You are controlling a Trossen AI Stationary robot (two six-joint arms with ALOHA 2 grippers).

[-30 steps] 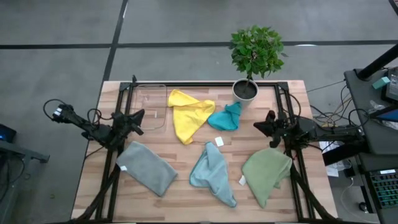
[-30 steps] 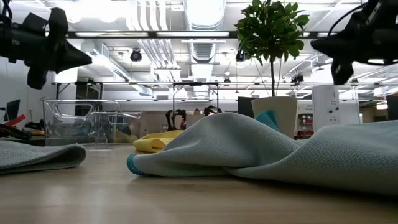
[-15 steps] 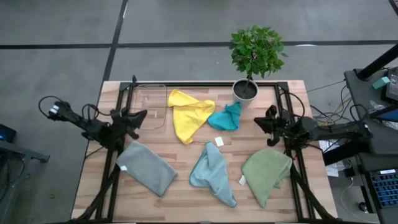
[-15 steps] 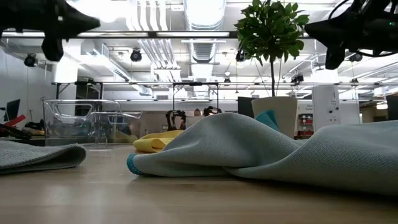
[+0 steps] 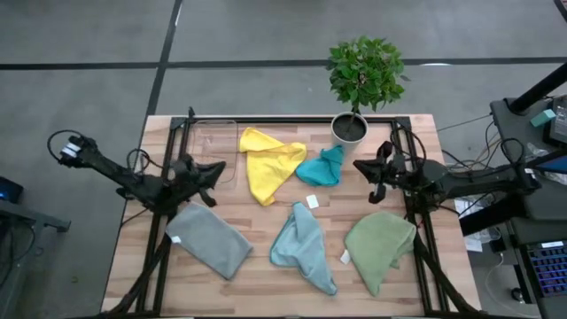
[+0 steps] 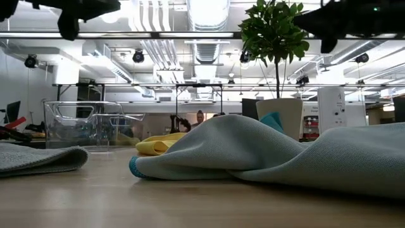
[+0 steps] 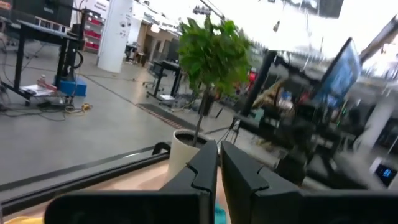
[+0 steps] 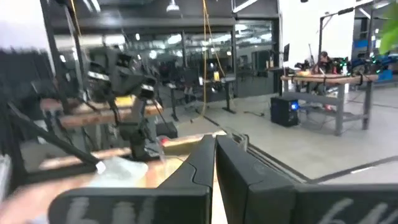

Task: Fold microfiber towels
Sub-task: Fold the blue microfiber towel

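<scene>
Your left gripper [image 5: 215, 168] hangs at nine o'clock above the desk [image 5: 266, 266], jaws pressed together and empty; your right gripper [image 5: 361, 167] mirrors it at three o'clock, also closed on nothing. The yellow towel [image 5: 266, 164] and teal towel [image 5: 322, 167] lie crumpled near twelve. The grey towel [image 5: 211, 239], light blue towel [image 5: 304, 245] and green towel [image 5: 379, 245] sit along the six o'clock side, seemingly unfolded.

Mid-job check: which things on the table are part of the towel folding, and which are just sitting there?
Part of the job:
- yellow towel
- teal towel
- light blue towel
- olive green towel
- grey towel
- left gripper, shut, empty
- right gripper, shut, empty

Just lying about:
- clear plastic bin
- potted plant
</scene>
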